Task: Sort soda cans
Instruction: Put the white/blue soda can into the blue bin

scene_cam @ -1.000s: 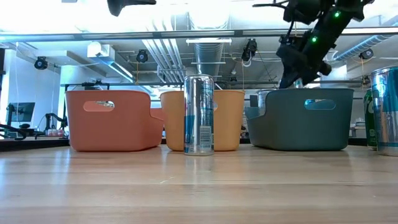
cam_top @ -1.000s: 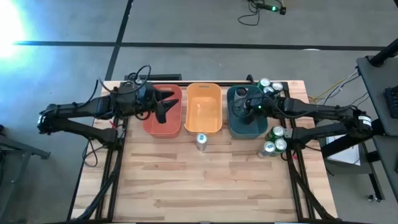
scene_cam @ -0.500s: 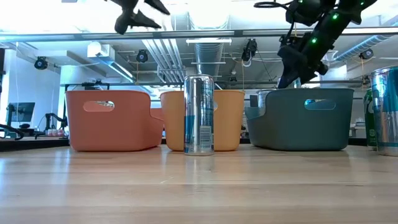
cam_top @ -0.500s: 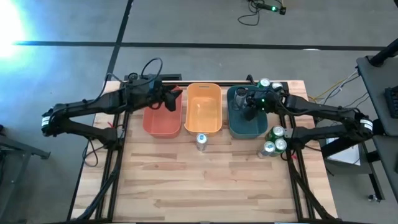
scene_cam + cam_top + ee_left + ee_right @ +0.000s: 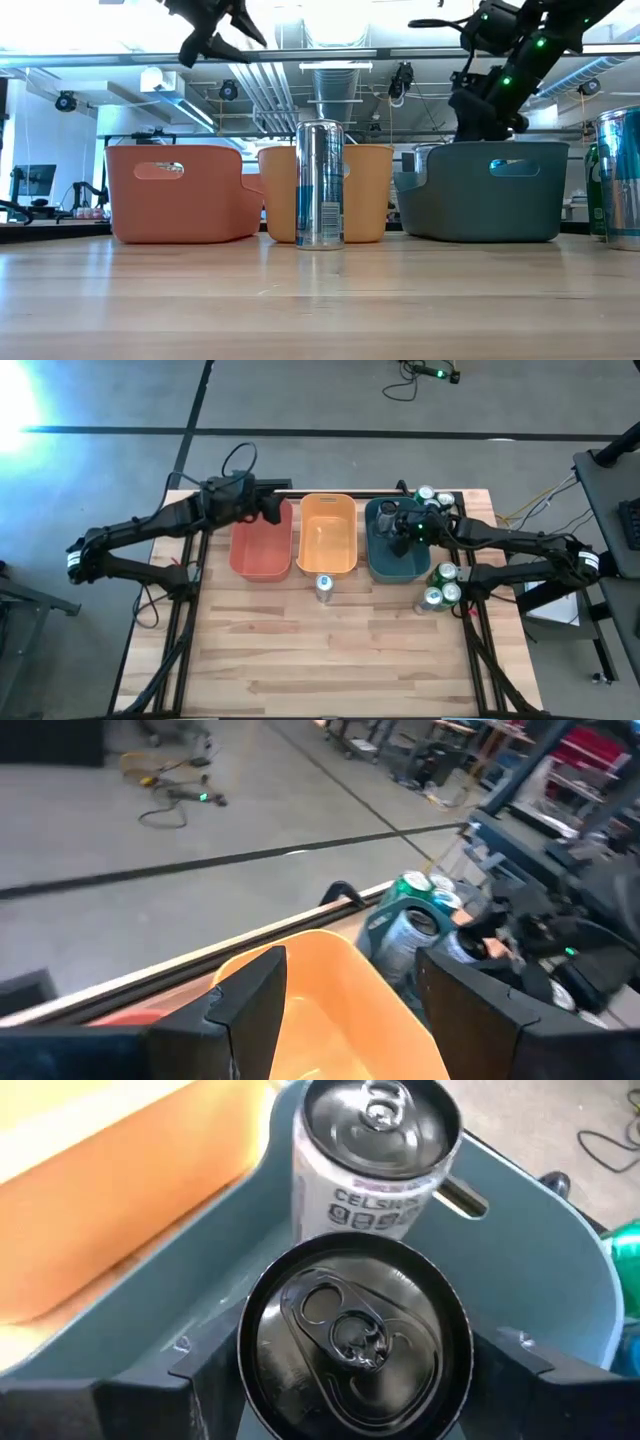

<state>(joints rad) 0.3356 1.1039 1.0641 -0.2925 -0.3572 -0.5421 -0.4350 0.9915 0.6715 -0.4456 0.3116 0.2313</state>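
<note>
Three plastic bins stand in a row on the wooden counter: a red bin, an orange bin and a teal bin. The right gripper hangs over the teal bin, its jaws closed around a white-and-silver can with a black top, one finger on each side of it. Just beyond those jaws, inside the teal bin, a white-and-silver can stands upright against the bin's wall. The left gripper sits high above the far edge of the red bin, its jaws spread wide with nothing between them; past them lie the orange bin and, farther on, green cans near the other arm. One blue-and-silver can stands upright alone on the counter, just in front of the orange bin. More green cans cluster beside the teal bin on the right arm's side, some behind it and some nearer the front.
</note>
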